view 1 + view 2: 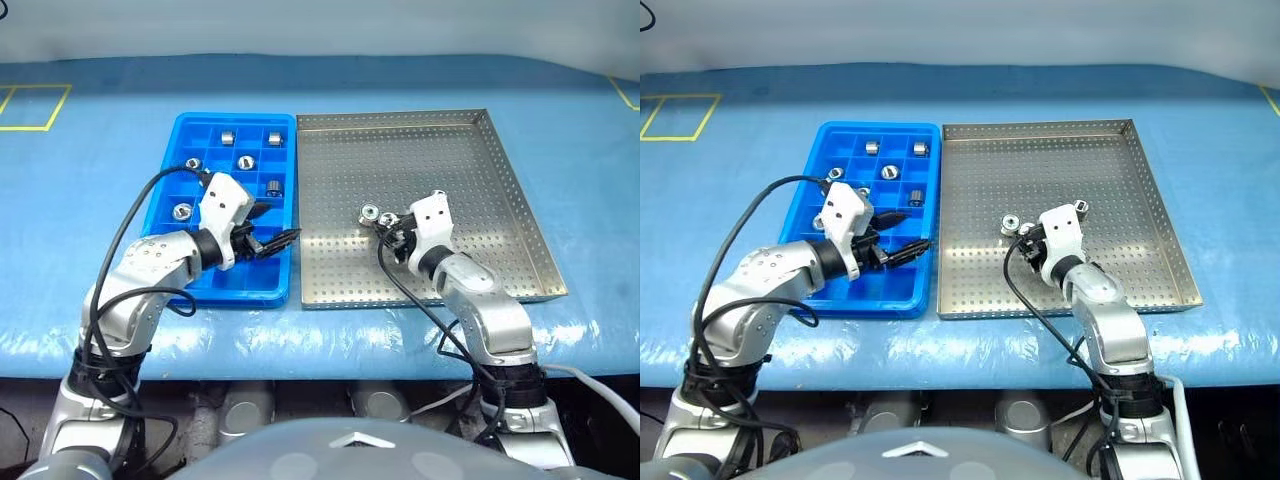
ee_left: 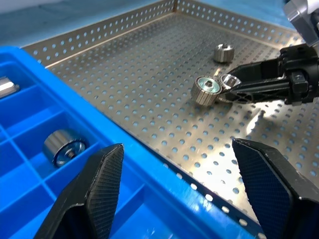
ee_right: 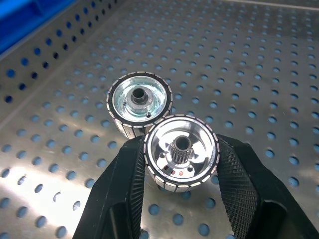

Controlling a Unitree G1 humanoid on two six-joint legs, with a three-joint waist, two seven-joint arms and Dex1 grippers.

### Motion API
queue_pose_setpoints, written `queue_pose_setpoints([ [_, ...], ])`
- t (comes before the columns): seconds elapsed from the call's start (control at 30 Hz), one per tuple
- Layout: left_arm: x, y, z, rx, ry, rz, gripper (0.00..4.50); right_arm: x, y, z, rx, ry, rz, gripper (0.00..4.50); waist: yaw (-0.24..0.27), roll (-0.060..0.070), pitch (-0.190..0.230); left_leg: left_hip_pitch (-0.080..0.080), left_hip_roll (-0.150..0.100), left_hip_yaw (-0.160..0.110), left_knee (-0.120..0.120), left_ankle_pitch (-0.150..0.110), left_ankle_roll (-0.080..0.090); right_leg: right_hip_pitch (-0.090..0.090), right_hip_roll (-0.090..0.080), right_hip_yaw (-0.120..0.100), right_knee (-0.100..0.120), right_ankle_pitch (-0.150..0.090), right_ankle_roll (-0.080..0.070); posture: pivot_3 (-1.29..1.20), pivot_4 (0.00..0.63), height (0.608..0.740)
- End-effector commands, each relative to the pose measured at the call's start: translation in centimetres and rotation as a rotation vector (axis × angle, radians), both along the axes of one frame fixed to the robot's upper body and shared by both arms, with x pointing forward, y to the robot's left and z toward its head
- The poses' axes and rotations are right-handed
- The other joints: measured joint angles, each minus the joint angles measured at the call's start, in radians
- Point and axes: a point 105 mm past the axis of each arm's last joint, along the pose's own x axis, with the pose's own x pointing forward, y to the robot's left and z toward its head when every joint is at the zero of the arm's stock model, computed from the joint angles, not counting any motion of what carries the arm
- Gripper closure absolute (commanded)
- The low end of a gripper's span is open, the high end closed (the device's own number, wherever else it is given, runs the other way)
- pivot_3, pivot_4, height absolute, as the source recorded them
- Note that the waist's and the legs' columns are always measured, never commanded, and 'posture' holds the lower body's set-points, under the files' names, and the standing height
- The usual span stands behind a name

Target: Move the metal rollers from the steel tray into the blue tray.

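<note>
1. The steel tray (image 1: 500, 200) lies on the blue surface (image 1: 100, 330), with the blue tray (image 1: 165, 195) just beside it on the robot's left, their long edges touching or nearly so.
2. The right hand (image 3: 180, 172) is low over the steel tray's perforated floor, its two black fingers (image 3: 117, 189) clamped on one metal roller (image 3: 180, 152) from either side (the roller's open face, with a small toothed hub at its centre, looks straight at the wrist camera).
3. A second roller (image 3: 140, 102) lies on the tray floor touching, or all but touching, the held one, on the side away from the wrist.
4. A third roller (image 2: 224, 52) sits apart from that pair, farther along the steel tray floor.
5. The left hand (image 2: 187, 184) hangs over the blue tray's edge nearest the steel tray, its fingers (image 2: 97, 184) spread wide apart with nothing between them.
6. Seven rollers lie in the blue tray, each in its own square compartment; one (image 2: 62, 147) shows just beyond the left hand's fingers, and another (image 1: 182, 211) lies near the tray's outer long edge.
</note>
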Motion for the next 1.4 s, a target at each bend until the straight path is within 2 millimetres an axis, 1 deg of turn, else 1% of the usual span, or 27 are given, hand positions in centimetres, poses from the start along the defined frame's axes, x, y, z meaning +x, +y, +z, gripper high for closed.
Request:
queue_pose_setpoints([
  [0.03, 0.3, -0.9, 2.7, -0.119, -0.063, -0.075, 0.68, -2.3, 2.8, 5.9, 0.114, -0.179, 0.195, 2.49, -0.001, 0.0, 0.0, 0.0, 0.0, 0.0, 0.0, 0.0, 0.0, 0.0, 0.0, 0.0, 0.0, 0.0, 0.0, -0.1, 0.15, 0.74],
  [0.1, 0.4, -0.9, 3.4, -0.138, -0.069, -0.11, 0.68, -3.7, 3.9, 7.5, 0.148, -0.222, 0.284, 2.49, -0.004, 0.0, 0.0, 0.0, 0.0, 0.0, 0.0, 0.0, 0.0, 0.0, 0.0, 0.0, 0.0, 0.0, 0.0, -0.12, 0.15, 0.74],
  [0.17, 0.4, -1.0, 3.5, -0.131, -0.073, -0.135, 0.68, -4.7, 4.5, 8.4, 0.164, -0.246, 0.337, 2.49, -0.011, 0.0, 0.0, 0.0, 0.0, 0.0, 0.0, 0.0, 0.0, 0.0, 0.0, 0.0, 0.0, 0.0, 0.0, -0.13, 0.15, 0.74],
  [0.27, 0.4, -1.0, 3.4, -0.107, -0.069, -0.165, 0.68, -6.0, 5.3, 9.3, 0.175, -0.272, 0.398, 2.49, -0.018, 0.0, 0.0, 0.0, 0.0, 0.0, 0.0, 0.0, 0.0, 0.0, 0.0, 0.0, -0.001, 0.0, 0.001, -0.15, 0.15, 0.74],
  [0.33, 0.4, -1.2, 3.4, -0.108, -0.068, -0.187, 0.68, -6.5, 5.6, 9.5, 0.175, -0.28, 0.419, 2.49, -0.02, 0.0, 0.0, 0.0, 0.0, 0.0, 0.0, 0.0, 0.0, 0.0, 0.0, 0.0, -0.001, 0.0, 0.001, -0.15, 0.15, 0.74],
  [0.43, 0.0, -1.8, 3.7, -0.126, -0.07, -0.234, 0.68, -6.5, 5.7, 9.4, 0.175, -0.274, 0.419, 2.49, -0.021, 0.0, 0.0, 0.0, 0.0, 0.0, 0.001, 0.0, 0.0, 0.0, 0.0, 0.0, 0.0, 0.0, 0.001, -0.16, 0.15, 0.74],
  [0.63, -1.5, -3.2, 4.6, -0.159, -0.077, -0.341, 0.68, -6.2, 5.6, 8.4, 0.165, -0.233, 0.393, 2.49, -0.03, 0.0, 0.0, 0.0, 0.0, 0.0, 0.0, 0.0, 0.0, 0.0, 0.0, 0.0, -0.001, -0.001, 0.002, -0.17, 0.15, 0.74],
  [0.77, -2.1, -3.5, 5.2, -0.168, -0.096, -0.368, 0.68, -6.1, 5.5, 8.2, 0.165, -0.226, 0.387, 2.49, -0.039, 0.0, 0.0, 0.0, 0.0, 0.0, 0.0, 0.0, 0.0, 0.0, 0.0, 0.0, -0.001, -0.001, 0.002, -0.17, 0.15, 0.74],
  [0.97, -1.7, -3.0, 5.4, -0.159, -0.119, -0.337, 0.68, -5.8, 5.4, 8.0, 0.156, -0.22, 0.376, 2.49, -0.046, 0.0, 0.0, 0.0, 0.0, 0.0, 0.0, 0.0, 0.0, 0.0, 0.001, 0.0, 0.0, -0.001, 0.002, -0.17, 0.15, 0.74],
  [1.17, -1.5, -3.3, 4.5, -0.138, -0.096, -0.322, 0.68, -6.0, 5.8, 8.4, 0.156, -0.235, 0.407, 2.49, -0.044, 0.0, 0.0, 0.0, 0.0, 0.0, 0.0, 0.0, 0.0, 0.0, 0.001, 0.0, -0.001, -0.001, 0.002, -0.16, 0.15, 0.74],
  [1.27, -1.2, -3.3, 4.3, -0.134, -0.078, -0.31, 1.27, -6.0, 5.8, 8.5, 0.155, -0.244, 0.407, 2.51, -0.044, 0.0, 0.0, 0.0, 0.0, 0.0, 0.0, 0.0, 0.0, 0.0, 0.001, 0.0, -0.001, -0.001, 0.002, -0.16, 0.15, 0.74],
  [1.4, -1.0, -3.2, 3.8, -0.096, -0.07, -0.303, 2.56, -6.1, 5.9, 8.8, 0.157, -0.256, 0.408, 2.51, -0.045, 0.0, 0.0, 0.0, 0.001, 0.0, 0.0, 0.0, 0.0, 0.0, 0.001, 0.0, -0.001, -0.002, 0.003, -0.17, 0.15, 0.74],
])
